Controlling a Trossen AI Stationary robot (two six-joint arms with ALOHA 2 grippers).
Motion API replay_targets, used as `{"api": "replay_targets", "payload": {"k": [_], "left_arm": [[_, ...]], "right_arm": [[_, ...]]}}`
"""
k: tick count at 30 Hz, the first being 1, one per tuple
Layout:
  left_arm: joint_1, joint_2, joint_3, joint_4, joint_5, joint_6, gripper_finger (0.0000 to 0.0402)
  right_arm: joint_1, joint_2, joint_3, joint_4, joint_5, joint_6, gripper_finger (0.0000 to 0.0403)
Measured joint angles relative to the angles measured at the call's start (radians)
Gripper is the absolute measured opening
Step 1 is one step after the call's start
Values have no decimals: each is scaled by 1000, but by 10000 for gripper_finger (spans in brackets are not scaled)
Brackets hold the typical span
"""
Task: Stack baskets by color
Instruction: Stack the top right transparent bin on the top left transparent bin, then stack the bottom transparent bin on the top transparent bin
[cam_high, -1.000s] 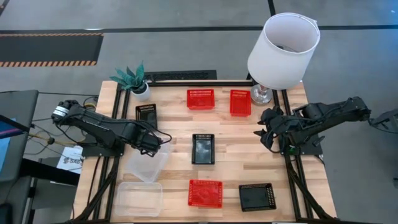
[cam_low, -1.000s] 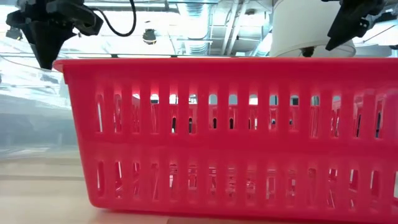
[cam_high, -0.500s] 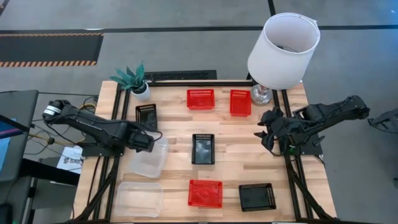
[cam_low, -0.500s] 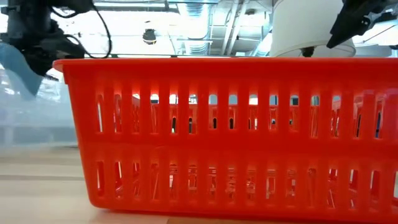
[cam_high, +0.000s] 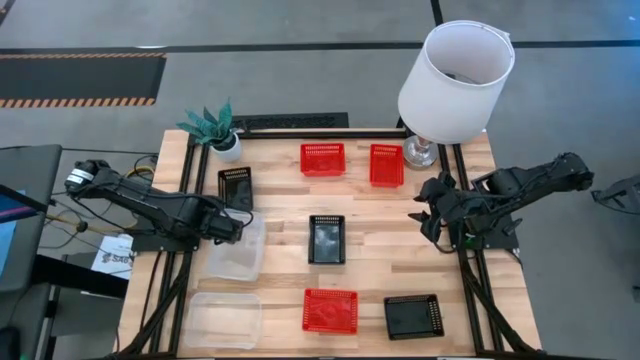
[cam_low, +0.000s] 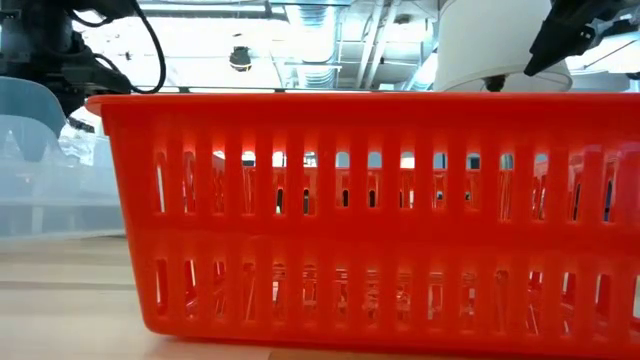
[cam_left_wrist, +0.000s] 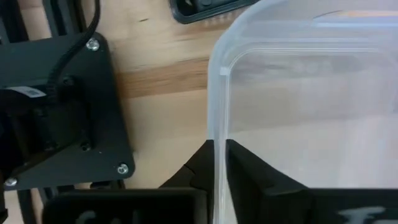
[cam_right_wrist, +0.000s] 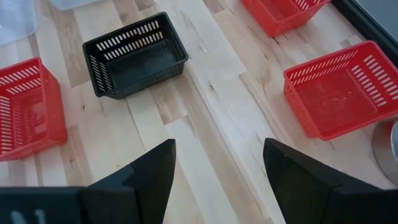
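Note:
My left gripper (cam_high: 232, 225) points down at the table's left side and is shut on a clear basket (cam_high: 237, 252), whose bottom seems to rest on the wood (cam_low: 40, 170). A second clear basket (cam_high: 222, 318) sits at the near left corner. Red baskets stand at the far middle (cam_high: 322, 159) (cam_high: 386, 165) and near middle (cam_high: 330, 310). Black baskets lie at the far left (cam_high: 235, 183), the centre (cam_high: 326, 239) and the near right (cam_high: 412, 316). My right gripper (cam_right_wrist: 217, 162) hangs open above the right side (cam_high: 432, 212), holding nothing. My left gripper has the clear basket's left wall (cam_left_wrist: 219, 134) between its two fingers, one finger (cam_left_wrist: 202, 171) outside the basket and one (cam_left_wrist: 252, 177) inside. The fingers come from above, pointing down. The basket sits level with its opening up.
A white lamp (cam_high: 455, 80) stands at the far right corner and a small potted plant (cam_high: 212, 125) at the far left. Bare wood (cam_high: 380, 250) lies between the centre black basket and the right arm. In the low view the near red basket (cam_low: 380, 210) blocks most of the table.
My left gripper has sunk and drawn a little toward the table's left edge while rolling its wrist. The clear basket, tilted and askew before, has turned square to the table and come down onto the wood.

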Motion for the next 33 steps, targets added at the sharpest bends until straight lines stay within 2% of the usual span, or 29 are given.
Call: {"api": "replay_targets", "payload": {"k": [7, 12, 15, 19, 21, 25, 29, 33], "left_arm": [[5, 1, 39, -8, -8, 85, 112], [30, 1, 99, -112, -15, 149, 171], [47, 1, 167, -152, -51, 200, 194], [58, 1, 272, -127, -125, 305, 209], [58, 0, 322, -66, -140, 375, 210], [25, 1, 388, 159, -158, 530, 206], [-49, 15, 412, 421, -185, 711, 196], [-153, 58, 416, 564, -147, 899, 187]], "right_arm": [[0, 0, 0, 0, -1, 0, 265], [0, 0, 0, 0, -3, 0, 265], [0, 0, 0, 0, -4, 2, 265], [0, 2, 0, 1, -5, 4, 265], [0, 7, 0, 1, -5, 4, 265], [0, 15, 0, 14, -5, 4, 265], [0, 30, 0, 43, -5, 4, 265], [0, 61, 0, 60, -5, 10, 265]]}}
